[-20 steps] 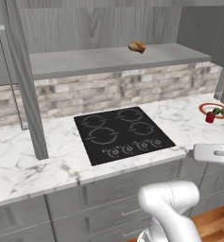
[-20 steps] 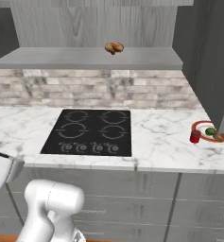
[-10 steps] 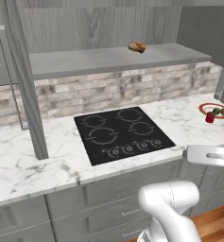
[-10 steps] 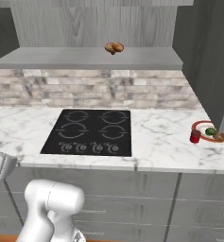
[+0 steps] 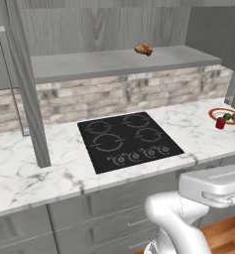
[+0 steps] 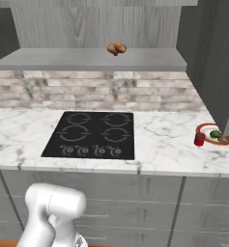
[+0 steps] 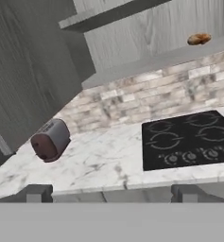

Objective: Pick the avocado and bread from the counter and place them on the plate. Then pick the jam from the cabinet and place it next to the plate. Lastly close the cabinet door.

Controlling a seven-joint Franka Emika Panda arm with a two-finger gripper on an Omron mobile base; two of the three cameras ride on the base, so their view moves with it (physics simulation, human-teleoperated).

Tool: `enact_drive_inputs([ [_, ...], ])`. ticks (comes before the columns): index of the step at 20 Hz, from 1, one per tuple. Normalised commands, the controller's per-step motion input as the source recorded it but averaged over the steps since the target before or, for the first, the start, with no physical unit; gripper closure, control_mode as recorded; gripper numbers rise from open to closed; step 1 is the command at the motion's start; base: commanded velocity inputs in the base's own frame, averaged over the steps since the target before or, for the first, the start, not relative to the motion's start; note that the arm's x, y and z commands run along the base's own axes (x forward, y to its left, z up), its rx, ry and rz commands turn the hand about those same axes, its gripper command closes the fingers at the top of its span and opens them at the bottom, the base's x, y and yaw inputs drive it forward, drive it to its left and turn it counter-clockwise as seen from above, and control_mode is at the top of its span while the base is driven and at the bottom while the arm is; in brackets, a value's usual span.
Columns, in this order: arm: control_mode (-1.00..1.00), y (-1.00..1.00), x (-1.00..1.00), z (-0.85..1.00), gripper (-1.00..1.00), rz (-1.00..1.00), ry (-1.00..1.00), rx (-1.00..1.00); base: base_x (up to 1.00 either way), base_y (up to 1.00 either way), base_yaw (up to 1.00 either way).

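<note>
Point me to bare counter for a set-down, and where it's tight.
Free: marble counter left of the cooktop, and the stretch between cooktop and plate. Tight: the plate end, where the jam, avocado and open cabinet door crowd together.

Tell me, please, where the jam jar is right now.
The jam stands on the counter at the far right of both base views, against the near-left rim of the plate, well right of the cooktop.
</note>
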Motion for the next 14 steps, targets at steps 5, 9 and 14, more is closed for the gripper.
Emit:
enact_drive_inputs([
  [5,-1.0,0.47,-0.56,0.24,-1.0,0.02,-0.12,-0.09,0.0,0.0,0.0],
  [9,-1.0,0.56,-0.38,0.22,-1.0,0.06,-0.1,-0.1,0.0,0.0,0.0],
  [14,-1.0,0.69,-0.08,0.18,-1.0,0.07,-0.15,-0.07,0.0,0.0,0.0],
])
